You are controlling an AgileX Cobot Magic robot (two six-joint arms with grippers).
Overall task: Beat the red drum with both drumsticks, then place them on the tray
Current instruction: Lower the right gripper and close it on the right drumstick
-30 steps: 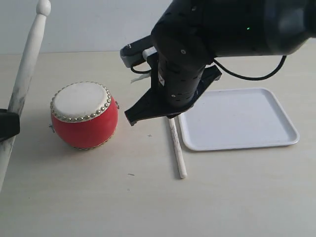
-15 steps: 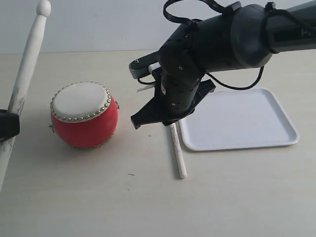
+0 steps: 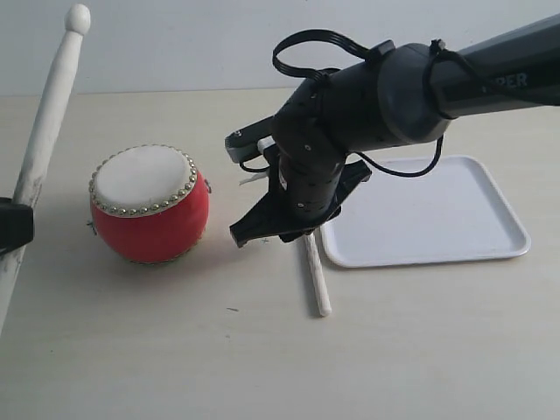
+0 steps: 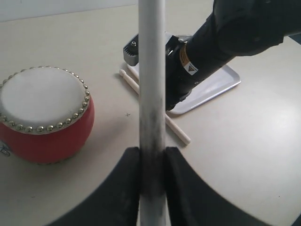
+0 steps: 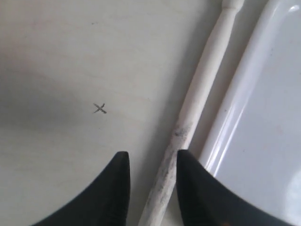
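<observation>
Presently off the tray: loose drumstick (image 3: 316, 278), flat on worktop (image 3: 394, 359), just outside left rim of tray (image 3: 337, 249). Long axis roughly parallel to that rim. Blunt end toward exterior camera, rounded tip end under right arm (image 3: 350, 114). Contact between shaft and rim not clear.

Right jaws: directly over scuffed part of shaft, one on each side of it, spread wider than shaft, gripping nothing. Nearer arm to this stick by far.

Likely requirement: close across shaft, lift above low rim, shift sideways toward tray centre. Short travel. Rim the only edge to catch on. Nothing visible on tray, so ample room to set down.

Drum (image 3: 149, 206): upright on worktop, well apart from loose drumstick, on side away from tray.

Second drumstick (image 3: 48, 105): near upright, tip up, beyond drum at far left. Left jaws: clamped on its dark-scuffed lower shaft. Drum and right arm both between these jaws and tray.
</observation>
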